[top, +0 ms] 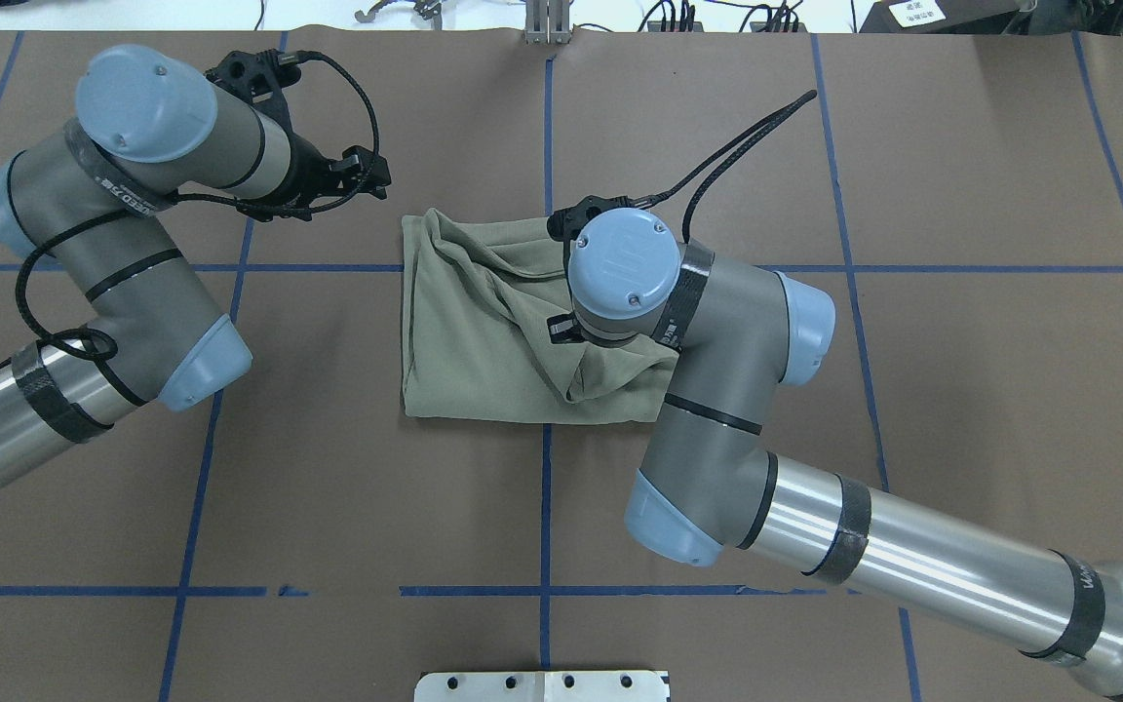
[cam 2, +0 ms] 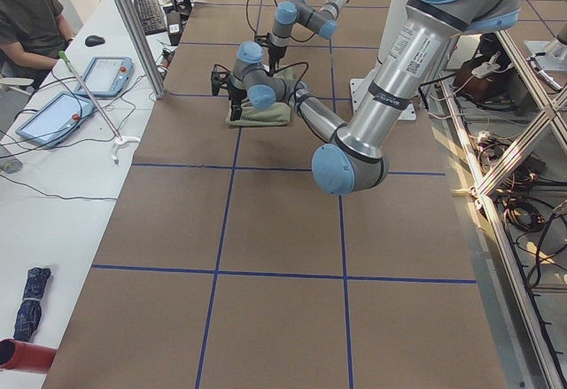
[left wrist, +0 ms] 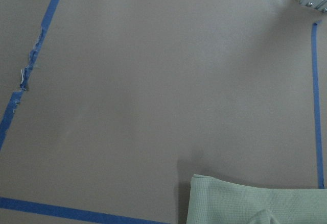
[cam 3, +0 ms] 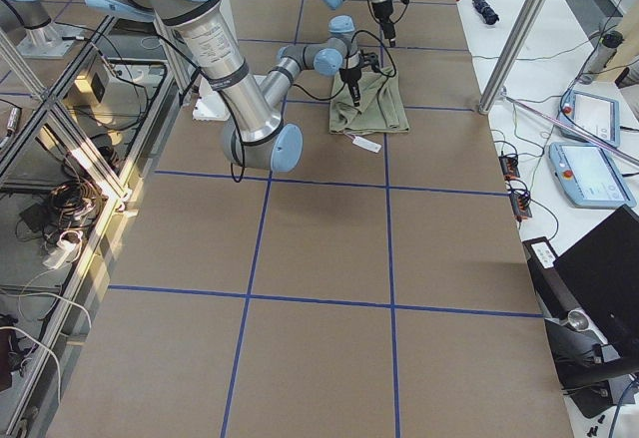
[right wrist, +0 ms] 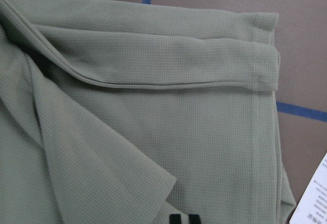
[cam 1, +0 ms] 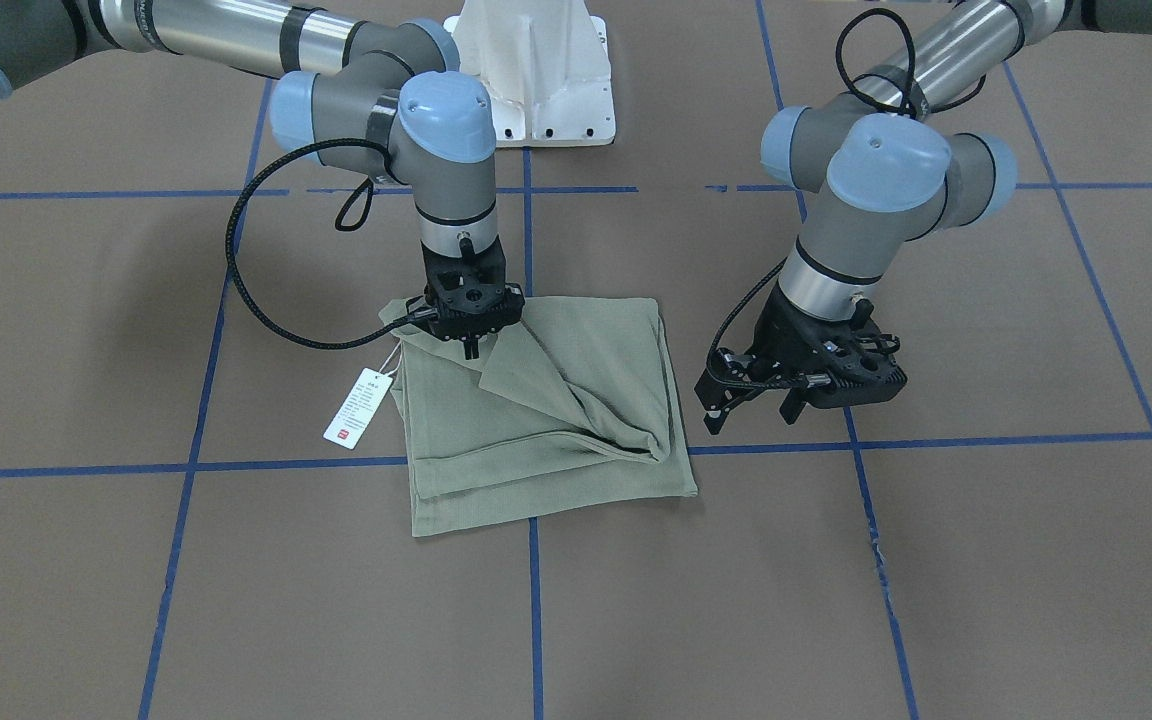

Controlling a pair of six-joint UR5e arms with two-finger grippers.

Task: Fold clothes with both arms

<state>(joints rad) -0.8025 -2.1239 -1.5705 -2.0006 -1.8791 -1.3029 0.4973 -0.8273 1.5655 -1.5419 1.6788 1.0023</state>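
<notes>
Mostly brown table (cam 1: pixel 936 600), blue tape grid (cam 1: pixel 535 620), green shirt (cam 1: pixel 496 450), white desk (cam 2: pixel 35 229)

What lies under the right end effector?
The folded shirt lies under the right end effector, a loose flap beside it. The table beneath is covered; whether cloth is pinched cannot be seen.

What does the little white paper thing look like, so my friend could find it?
Look at the big brown table with blue lines, then find the folded green shirt near its middle. Beside the shirt's corner, on a string, lies a white tag with a red square: the only paper on the table.
</notes>
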